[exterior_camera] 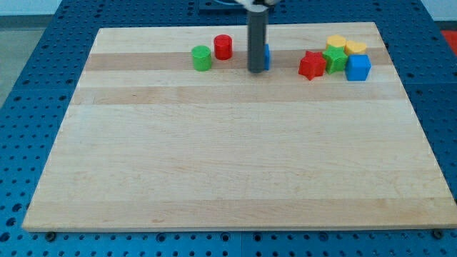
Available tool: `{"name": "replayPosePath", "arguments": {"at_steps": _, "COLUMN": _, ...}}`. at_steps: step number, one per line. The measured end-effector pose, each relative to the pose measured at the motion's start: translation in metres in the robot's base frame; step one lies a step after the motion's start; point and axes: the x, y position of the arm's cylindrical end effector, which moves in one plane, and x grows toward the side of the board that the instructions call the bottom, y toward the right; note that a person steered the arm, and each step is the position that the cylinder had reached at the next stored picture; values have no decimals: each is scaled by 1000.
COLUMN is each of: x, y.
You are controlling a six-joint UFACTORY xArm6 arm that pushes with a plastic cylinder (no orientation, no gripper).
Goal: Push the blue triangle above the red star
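A pale wooden board (235, 150) of glued planks fills most of the view. It rests on a blue perforated surface (43, 86) dotted with regular holes, visible on all 4 sides. Lighting is even.

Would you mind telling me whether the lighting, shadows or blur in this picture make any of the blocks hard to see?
In the camera view the light is even and soft, with no glare on the wooden board and only faint shadows; the picture is slightly soft overall. The rod hides most of the blue triangle, with my tip at its left side. The red star shows clearly.
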Motion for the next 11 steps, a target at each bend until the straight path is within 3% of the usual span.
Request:
{"name": "replayPosePath", "arguments": {"at_steps": 1, "x": -18, "y": 41}}
{"name": "replayPosePath", "arguments": {"at_steps": 2, "x": -12, "y": 35}}
{"name": "replayPosePath", "arguments": {"at_steps": 4, "x": -2, "y": -34}}
{"name": "replayPosePath", "arguments": {"at_steps": 5, "x": -32, "y": -38}}
{"name": "replayPosePath", "arguments": {"at_steps": 11, "x": -38, "y": 28}}
